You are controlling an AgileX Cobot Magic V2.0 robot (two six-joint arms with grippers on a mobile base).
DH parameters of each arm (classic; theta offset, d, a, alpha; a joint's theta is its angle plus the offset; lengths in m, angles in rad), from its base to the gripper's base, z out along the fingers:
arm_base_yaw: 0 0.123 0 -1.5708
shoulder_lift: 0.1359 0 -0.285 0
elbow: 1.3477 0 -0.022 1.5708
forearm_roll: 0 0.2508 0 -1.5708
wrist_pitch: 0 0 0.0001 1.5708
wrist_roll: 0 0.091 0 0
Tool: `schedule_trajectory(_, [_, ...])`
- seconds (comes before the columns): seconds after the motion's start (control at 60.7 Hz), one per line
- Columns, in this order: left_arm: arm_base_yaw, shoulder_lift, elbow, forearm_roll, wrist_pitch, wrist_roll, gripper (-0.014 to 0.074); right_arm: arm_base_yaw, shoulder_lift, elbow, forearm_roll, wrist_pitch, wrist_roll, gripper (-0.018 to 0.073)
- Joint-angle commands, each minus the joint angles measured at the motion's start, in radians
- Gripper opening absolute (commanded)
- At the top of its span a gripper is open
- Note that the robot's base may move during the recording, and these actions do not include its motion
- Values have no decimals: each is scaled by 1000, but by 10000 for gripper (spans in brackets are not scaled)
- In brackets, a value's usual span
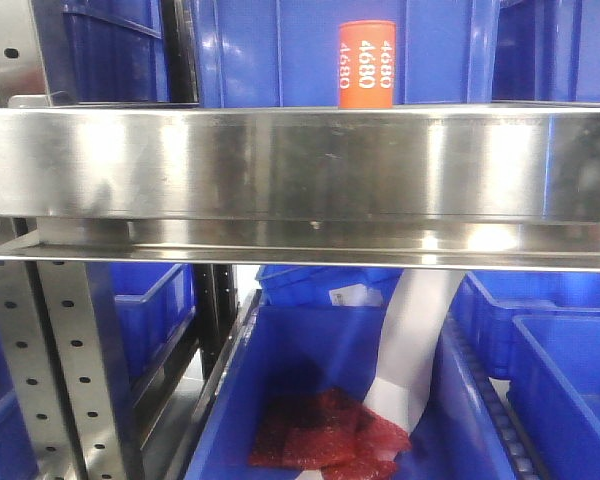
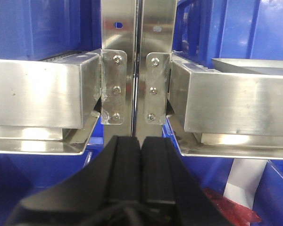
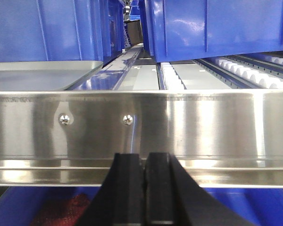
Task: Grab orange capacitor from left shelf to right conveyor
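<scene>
1. The small, can-shaped orange capacitor (image 1: 367, 65) stands upright on the upper level, just behind the front beam, which hides its foot; "4680" runs in white down its side, and a large blue plastic bin (image 1: 270, 50) rises right behind it
2. The shiny stainless-steel shelf (image 1: 300, 160) shows a broad, reflective horizontal beam across the front view, carried on a perforated metal upright (image 1: 50, 360) at the left; in the left wrist view two such beams meet paired uprights at bolted brackets (image 2: 114, 87); further blue bins (image 1: 570, 340) sit on the lower level
</scene>
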Motion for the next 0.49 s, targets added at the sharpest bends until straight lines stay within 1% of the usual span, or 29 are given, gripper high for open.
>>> schedule_trajectory(0.0, [-2, -12, -5, -2, -92, -1, -127, 0, -15, -5, -4, -92, -5, 55])
schedule_trajectory(0.478, [-2, -12, -5, -2, -92, -1, -127, 0, -15, -5, -4, -92, -5, 55])
